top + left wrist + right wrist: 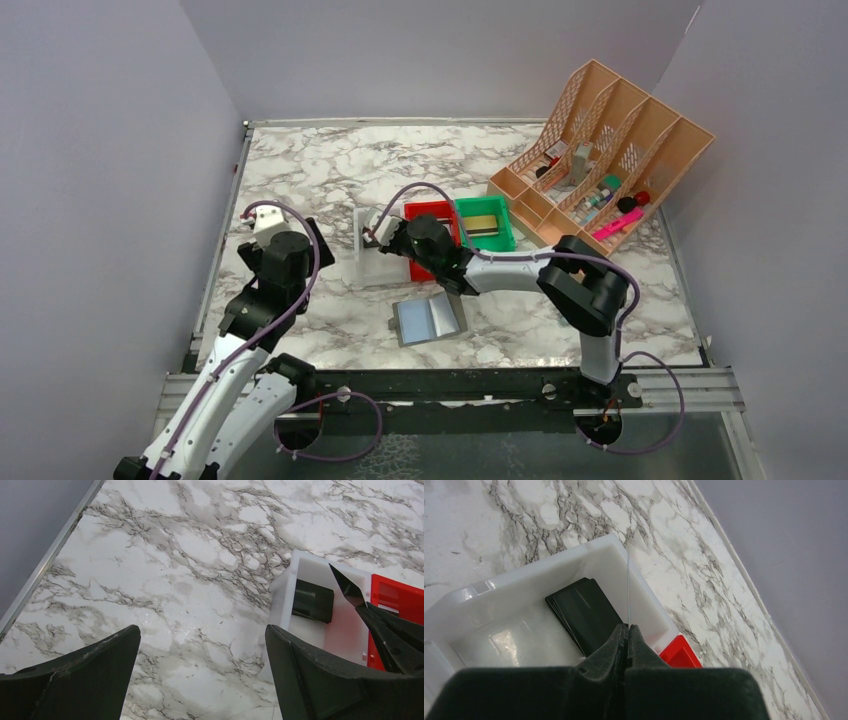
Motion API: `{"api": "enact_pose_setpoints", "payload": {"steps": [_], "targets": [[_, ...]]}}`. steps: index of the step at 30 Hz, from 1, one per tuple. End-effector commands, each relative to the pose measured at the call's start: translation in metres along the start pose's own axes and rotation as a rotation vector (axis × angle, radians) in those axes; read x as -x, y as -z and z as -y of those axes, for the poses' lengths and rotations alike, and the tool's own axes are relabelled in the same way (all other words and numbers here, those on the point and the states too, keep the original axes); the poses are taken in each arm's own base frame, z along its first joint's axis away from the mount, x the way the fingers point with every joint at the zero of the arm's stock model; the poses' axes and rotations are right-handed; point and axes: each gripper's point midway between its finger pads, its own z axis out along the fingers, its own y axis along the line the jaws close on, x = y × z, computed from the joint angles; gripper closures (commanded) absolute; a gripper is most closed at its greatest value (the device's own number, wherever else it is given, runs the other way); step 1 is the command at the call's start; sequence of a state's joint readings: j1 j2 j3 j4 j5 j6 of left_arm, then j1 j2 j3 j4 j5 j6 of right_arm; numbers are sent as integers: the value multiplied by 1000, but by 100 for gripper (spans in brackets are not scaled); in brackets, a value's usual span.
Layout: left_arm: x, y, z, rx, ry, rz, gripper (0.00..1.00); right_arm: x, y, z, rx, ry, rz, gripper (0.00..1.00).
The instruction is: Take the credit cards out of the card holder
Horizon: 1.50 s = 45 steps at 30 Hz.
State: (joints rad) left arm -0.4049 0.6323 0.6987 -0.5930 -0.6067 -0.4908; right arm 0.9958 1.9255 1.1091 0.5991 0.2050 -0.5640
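The card holder (428,318) lies open on the marble, a pale blue panel on the left and a grey one on the right. My right gripper (628,626) is shut on a thin credit card (628,580), seen edge-on, and holds it over the white bin (524,587). The held card also shows in the left wrist view (345,582) as a dark corner. Black cards (584,612) lie stacked in the white bin (320,570). My left gripper (202,645) is open and empty above bare marble, left of the white bin.
A red bin (432,232) and a green bin (486,222) stand right of the white bin (360,262). A peach file rack (600,150) with small items stands at the back right. Grey walls close in the left, back and right sides.
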Motion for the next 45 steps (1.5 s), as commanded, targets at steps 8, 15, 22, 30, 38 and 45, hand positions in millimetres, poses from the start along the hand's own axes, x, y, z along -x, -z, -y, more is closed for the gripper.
{"api": "enact_pose_setpoints", "payload": {"steps": [8, 15, 22, 30, 38, 45], "targets": [[3, -3, -1, 7, 14, 13, 1, -31, -23, -16, 19, 140, -143, 97], [3, -3, -1, 4, 13, 12, 1, -40, -33, -9, -41, 192, -199, 92], [1, -2, 0, -6, 9, 6, 1, -41, -38, -15, -22, 164, -223, 86], [0, -3, 3, -19, 5, 0, 1, -36, -37, -28, 46, 130, -191, 78], [0, -3, 4, -29, 3, -1, 1, -38, -42, -25, 17, 138, -192, 78], [-3, -4, 7, -47, -6, -9, 1, -31, -42, -28, 35, 70, -189, 77]]}}
